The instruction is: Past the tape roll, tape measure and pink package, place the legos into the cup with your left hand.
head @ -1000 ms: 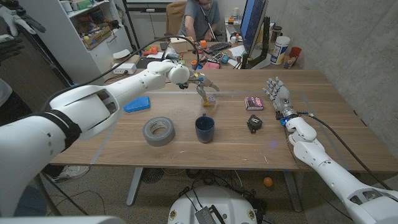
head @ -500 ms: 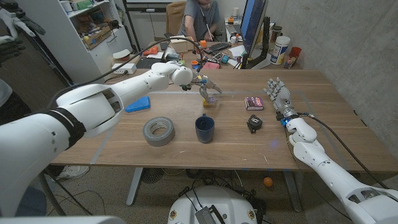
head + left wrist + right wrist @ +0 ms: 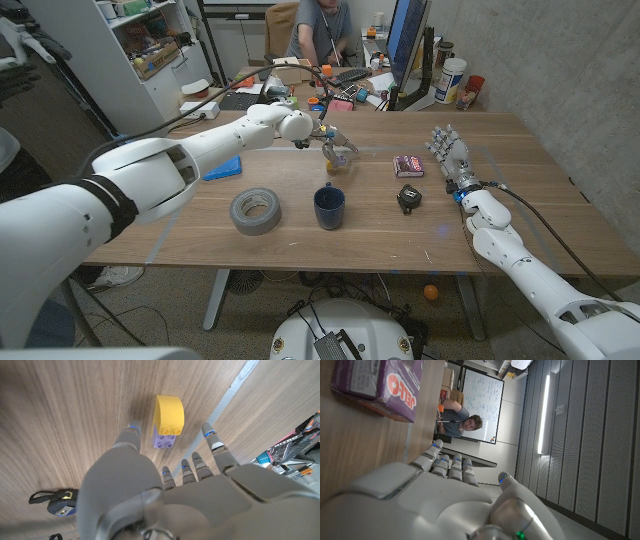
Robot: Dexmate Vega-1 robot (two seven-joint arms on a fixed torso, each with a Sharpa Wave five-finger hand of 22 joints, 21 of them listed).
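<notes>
The legos point(image 3: 167, 421), a yellow piece joined to a purple one, lie on the wood at mid-table point(image 3: 334, 167). My left hand point(image 3: 336, 148) hovers just above them with fingers point(image 3: 214, 439) spread to either side, holding nothing. The dark blue cup point(image 3: 329, 207) stands upright a short way nearer to me than the legos. The grey tape roll point(image 3: 255, 211) lies left of the cup. The black tape measure point(image 3: 408, 199) and the pink package point(image 3: 407, 165) lie to its right. My right hand point(image 3: 447, 150) stands beside the package point(image 3: 375, 380), fingers up and apart.
A blue flat object point(image 3: 222, 168) lies on the table's left part. Clutter and a monitor point(image 3: 408, 40) line the far edge, where a person point(image 3: 322, 25) sits. The tape measure point(image 3: 59, 506) also lies close to my left hand.
My left hand has shifted slightly right and lower, closing in over the legos. The right arm has stayed where it was.
</notes>
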